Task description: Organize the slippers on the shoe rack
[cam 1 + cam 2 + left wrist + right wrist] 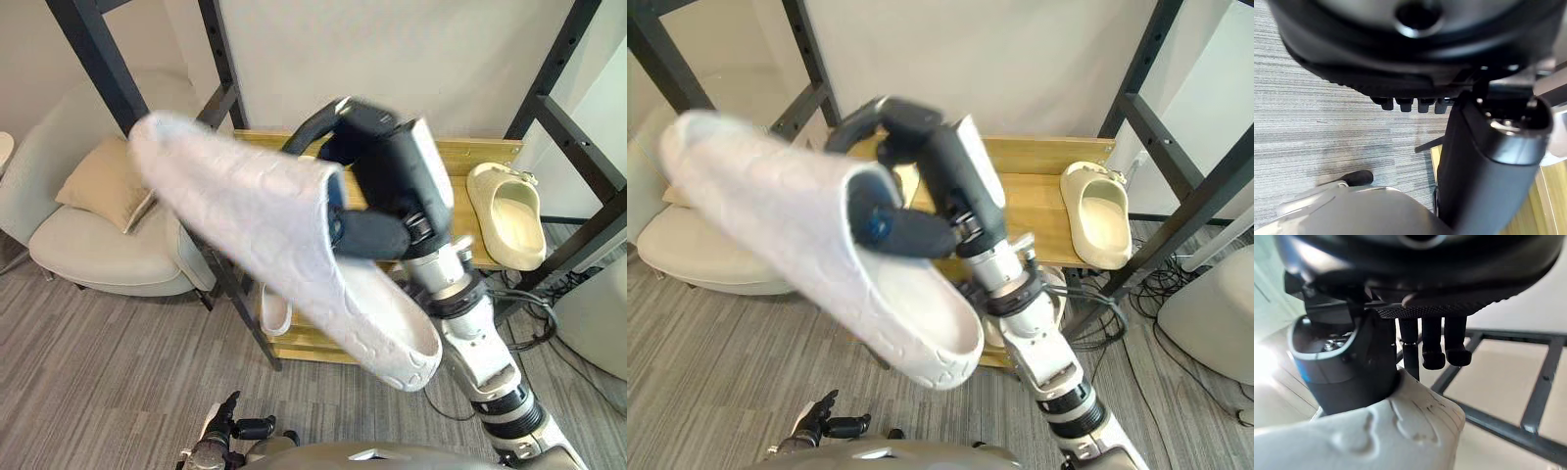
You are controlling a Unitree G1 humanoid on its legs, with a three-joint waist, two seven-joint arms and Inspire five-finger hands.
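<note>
One white slipper (284,235) hangs in the air in front of the shoe rack (470,157), gripped by the robot's right hand (392,181). The thumb is tucked into the slipper's opening and the fingers are curled beside its upper band. The slipper is tilted, its toe end higher and out past the rack's left side, its heel end lower and over the rack's front edge. The left hand (230,429) sits low over the carpeted floor (98,372), well short of the rack, fingers relaxed and holding nothing.

On the rack's wooden top shelf, a cream slipper (509,211) lies flat at the right end, sole down with its opening facing up. On the lower shelf, near the left end, a second white slipper (275,311) is partly hidden behind the raised one. Left of the rack stands a pale armchair (108,255) with a tan cushion (103,181) on its seat.
</note>
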